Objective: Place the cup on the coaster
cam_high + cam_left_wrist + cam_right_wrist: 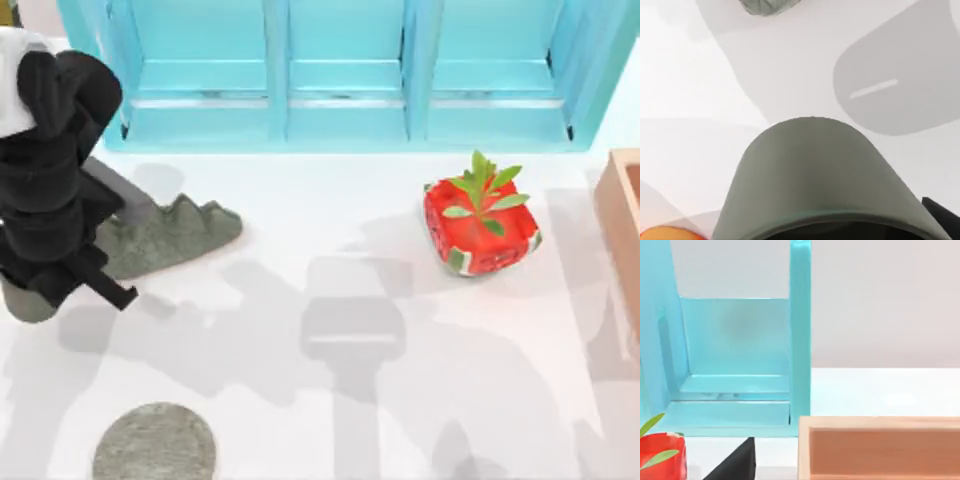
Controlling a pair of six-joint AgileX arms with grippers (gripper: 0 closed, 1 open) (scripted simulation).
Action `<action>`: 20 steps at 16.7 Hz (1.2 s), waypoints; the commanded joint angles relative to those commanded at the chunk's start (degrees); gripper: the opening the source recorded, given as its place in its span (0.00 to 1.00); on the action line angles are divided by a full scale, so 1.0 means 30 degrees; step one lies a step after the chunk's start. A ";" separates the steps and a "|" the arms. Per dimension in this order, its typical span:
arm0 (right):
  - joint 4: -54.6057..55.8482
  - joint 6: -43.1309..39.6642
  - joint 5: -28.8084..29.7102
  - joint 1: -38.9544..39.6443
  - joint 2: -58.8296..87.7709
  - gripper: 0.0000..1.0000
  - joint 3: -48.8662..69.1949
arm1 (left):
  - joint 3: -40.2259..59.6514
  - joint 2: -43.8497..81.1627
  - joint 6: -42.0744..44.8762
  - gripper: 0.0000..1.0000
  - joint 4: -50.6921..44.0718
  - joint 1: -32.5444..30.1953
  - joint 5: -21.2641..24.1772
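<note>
One relation decides the coming move: the cup (810, 175) sits right at our left claw (60, 285). In the top view it lies beyond the coaster (155, 442) and a little to its left, with bare tabletop (330, 420) between them. We judge the carry runs back toward the coaster, then down onto it. The left arm is clearly the nearer one. We cannot tell from these views whether the claw is clamped on the cup or only standing over it.

The cup is a smooth, matte, grey-green vessel with a rounded wall that widens toward a dark rim. The coaster is a flat round disc, mottled like stone. Being round, it asks for no particular turn of the cup, only that the base lands centred.

Farther from the coaster, just past the left arm, lies a long jagged grey mountain-shaped piece (175, 235). It is rough-looking and low. Well off to the coaster's right stands a glossy red watermelon pot (480, 240) with green leaves.

Farthest from the coaster runs a turquoise shelf (345, 70), smooth and boxy. A pale wooden box (880, 447) sits at the right edge. Our right claw (735, 462) idles near that box, and its state cannot be told.
</note>
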 joint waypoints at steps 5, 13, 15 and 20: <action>0.0000 0.0000 0.0000 0.0000 0.0000 1.00 0.0000 | -0.3122 -0.3965 -1.0907 0.00 0.0187 -0.4235 0.1234; 0.0000 0.0000 0.0000 0.0000 0.0000 1.00 0.0000 | -0.5304 -0.7838 -2.0118 0.00 0.0238 -0.8626 0.3959; 0.0000 0.0000 0.0000 0.0000 0.0000 1.00 0.0000 | -0.5351 -0.7963 -2.0457 0.00 0.0226 -0.8799 0.4105; 0.0000 0.0000 0.0000 0.0000 0.0000 1.00 0.0000 | -0.5333 -0.7869 -2.0409 0.00 0.0284 -0.8709 0.4083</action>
